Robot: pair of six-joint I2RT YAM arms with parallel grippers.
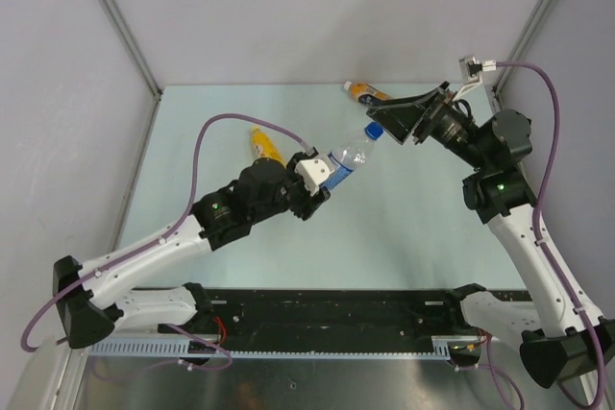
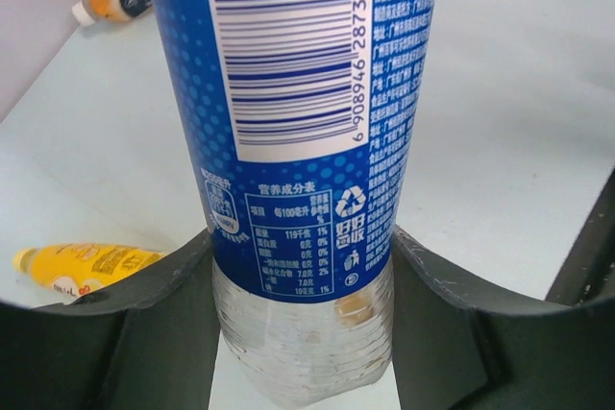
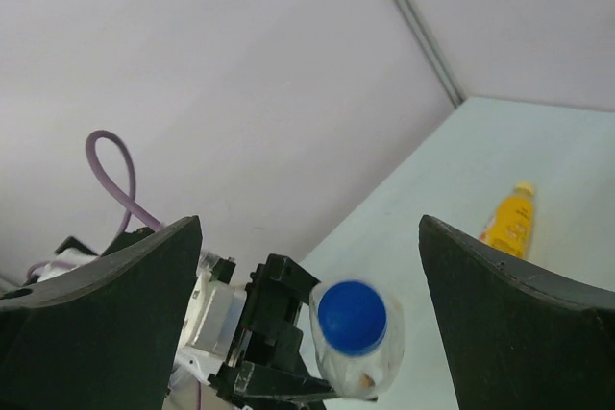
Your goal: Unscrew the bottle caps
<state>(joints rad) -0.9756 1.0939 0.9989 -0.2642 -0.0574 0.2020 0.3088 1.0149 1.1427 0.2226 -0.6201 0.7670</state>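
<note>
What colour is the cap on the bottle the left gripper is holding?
Blue. The cap shows best in the right wrist view, end-on between the open right fingers.

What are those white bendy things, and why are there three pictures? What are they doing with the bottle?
Those are two robot arms bolted to a table. Each arm ends in a two-fingered tool for grabbing. One picture comes from a camera up high, looking down. The other two come from small cameras on the arms' wrists, so you see each tool's own dark fingers up close.

The left tool is squeezing a clear bottle with a blue label and holding it up, tilted. Its blue cap points at the right tool, which is wide open and holds nothing.

A yellow bottle and an orange bottle lie on their sides on the table.
</note>
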